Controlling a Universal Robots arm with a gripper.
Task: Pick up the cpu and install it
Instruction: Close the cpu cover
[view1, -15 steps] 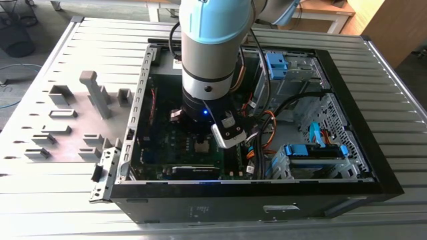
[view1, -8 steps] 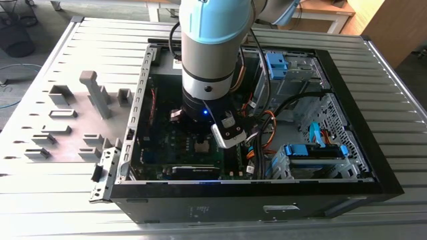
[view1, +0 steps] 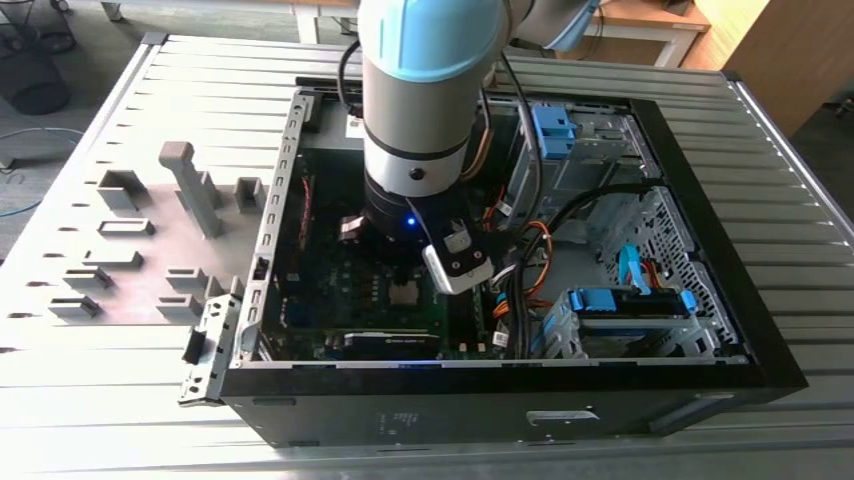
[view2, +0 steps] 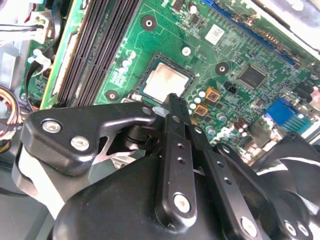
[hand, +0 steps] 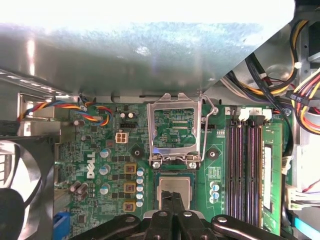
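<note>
The cpu (hand: 174, 188), a small silvery square, lies flat in its socket on the green motherboard (hand: 100, 150); it also shows as a pale square in the second wrist view (view2: 162, 80) and inside the case in the exterior view (view1: 404, 293). The silvery metal socket frame (hand: 175, 127) stands hinged up beside it. My gripper (hand: 173, 196) hangs just above the cpu's near edge, its two black fingers pressed together with nothing visible between them; in the second wrist view the gripper (view2: 172, 97) tips sit at the chip's edge. Whether they touch it is unclear.
The open computer case (view1: 747, 330) lies on a slatted table. Memory slots (hand: 245, 165), a fan (hand: 20, 190) and cable bundles (hand: 270, 85) surround the socket. A blue drive cage (view1: 627, 300) is at the exterior view's right. Grey holder blocks (view1: 134, 230) stand outside at its left.
</note>
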